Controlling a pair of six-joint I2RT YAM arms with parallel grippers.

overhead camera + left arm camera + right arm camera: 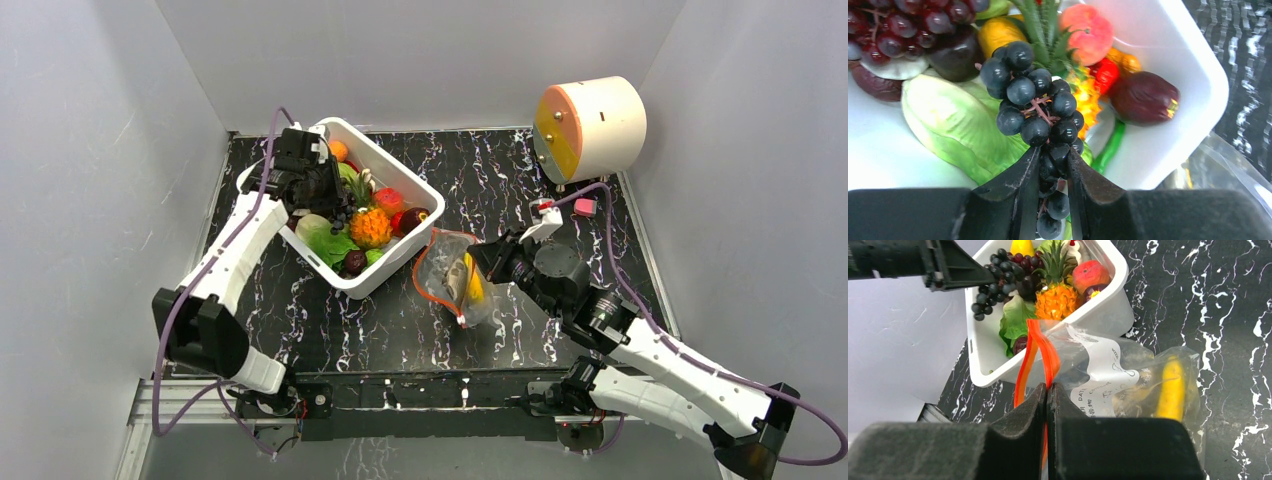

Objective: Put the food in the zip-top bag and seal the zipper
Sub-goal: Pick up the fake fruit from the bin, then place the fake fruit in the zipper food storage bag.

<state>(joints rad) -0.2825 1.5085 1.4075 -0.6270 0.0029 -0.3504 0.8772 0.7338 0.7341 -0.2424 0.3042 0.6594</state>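
Observation:
My left gripper (330, 203) hangs over the white tub (428, 192) and is shut on a bunch of dark grapes (1035, 107), the lower grapes pinched between the fingers (1018, 185). The tub holds more food: an orange pineapple (371, 228), greens (955, 122), red grapes (903, 27), a peach (1087, 32). My right gripper (1048, 387) is shut on one side of the red zipper (1040, 350) of the zip-top bag (450, 275), holding its mouth open towards the tub. Inside the bag lie a yellow banana (1172, 390) and a grey fish (1133, 392).
A beige cylinder with an orange face (590, 125) lies at the back right. A small pink block (585, 207) sits near it. White walls enclose the black marbled table (500, 170) on three sides. The tub stands at the back left, right against the bag's mouth.

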